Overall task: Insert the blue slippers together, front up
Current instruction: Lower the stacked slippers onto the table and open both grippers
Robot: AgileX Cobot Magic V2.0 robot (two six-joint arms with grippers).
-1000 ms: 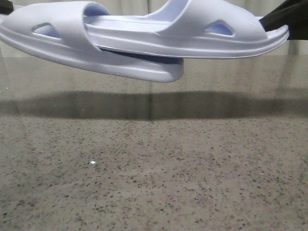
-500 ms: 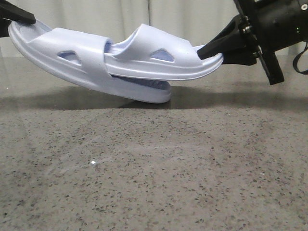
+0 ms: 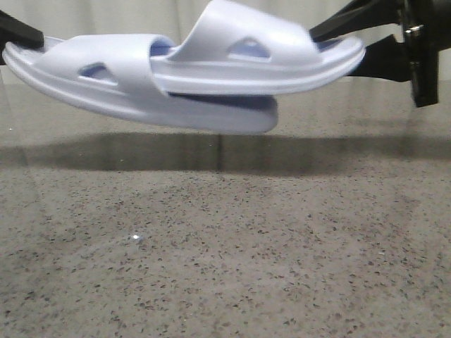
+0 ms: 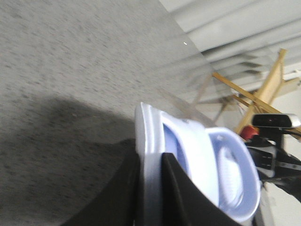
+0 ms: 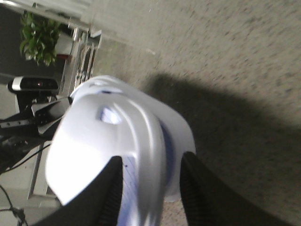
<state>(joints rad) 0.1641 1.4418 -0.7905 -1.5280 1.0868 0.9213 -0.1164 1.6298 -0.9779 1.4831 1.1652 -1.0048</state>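
Both blue slippers (image 3: 183, 77) hang in the air above the far edge of the speckled table (image 3: 225, 253), nested, one pushed under the other's strap. The left gripper (image 3: 17, 35) reaches in level from the left, clamped on the lower slipper's end. The right gripper (image 3: 352, 42) pinches the upper slipper's end from the right.

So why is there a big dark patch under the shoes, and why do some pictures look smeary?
Front view: the blue slippers, held above the table, cast that shadow. Both wrist views: motion blur smears the speckled tabletop and the slipper edges.
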